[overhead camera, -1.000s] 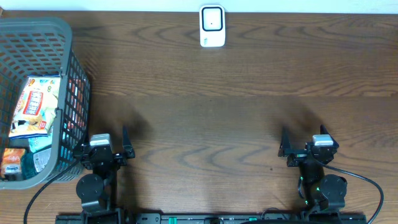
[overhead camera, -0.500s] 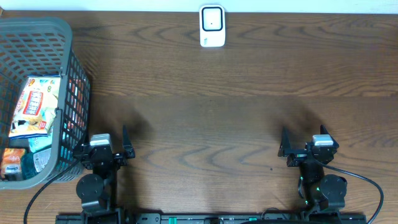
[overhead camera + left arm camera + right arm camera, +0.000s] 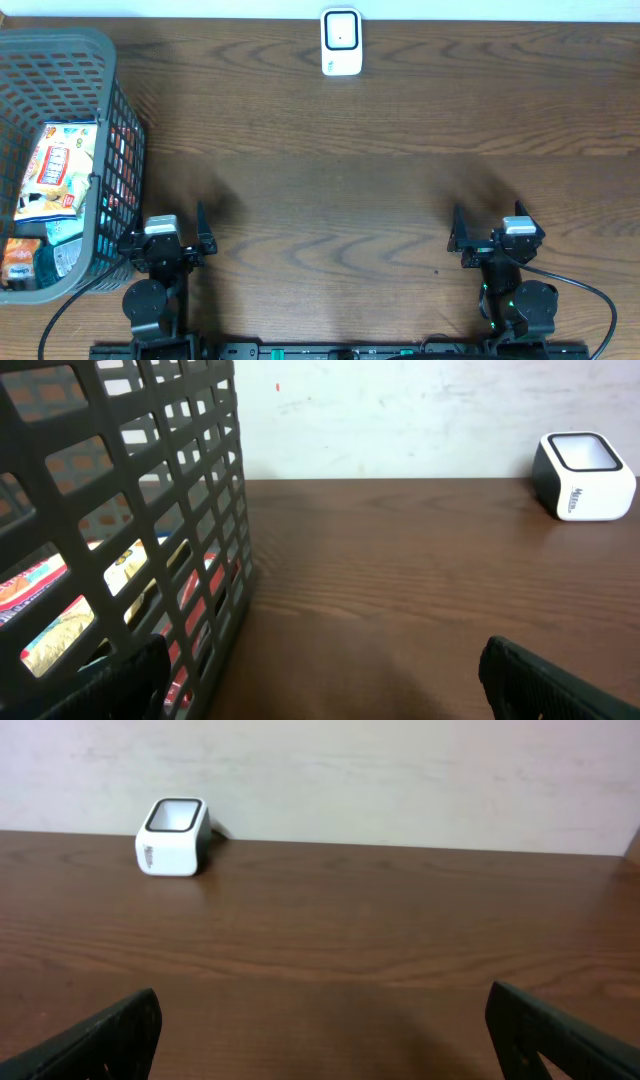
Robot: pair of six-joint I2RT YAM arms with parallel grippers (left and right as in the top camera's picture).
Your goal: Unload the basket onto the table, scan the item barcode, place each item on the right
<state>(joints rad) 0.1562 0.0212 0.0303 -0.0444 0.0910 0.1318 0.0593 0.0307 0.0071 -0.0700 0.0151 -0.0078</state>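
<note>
The small white plastic barcode scanner (image 3: 341,42) stands at the far edge of the brown wooden table (image 3: 330,190), about in the middle and close to the wall. Its dark-framed window looks upward. The items lie inside the grey plastic mesh basket (image 3: 60,42) at the left edge of the table. On top lies a flat snack bag in white, orange and yellow (image 3: 55,170), printed face up. Nearer to the front lie a small orange packet (image 3: 20,262) and a pale green-white packet (image 3: 66,248), both partly covered.
</note>
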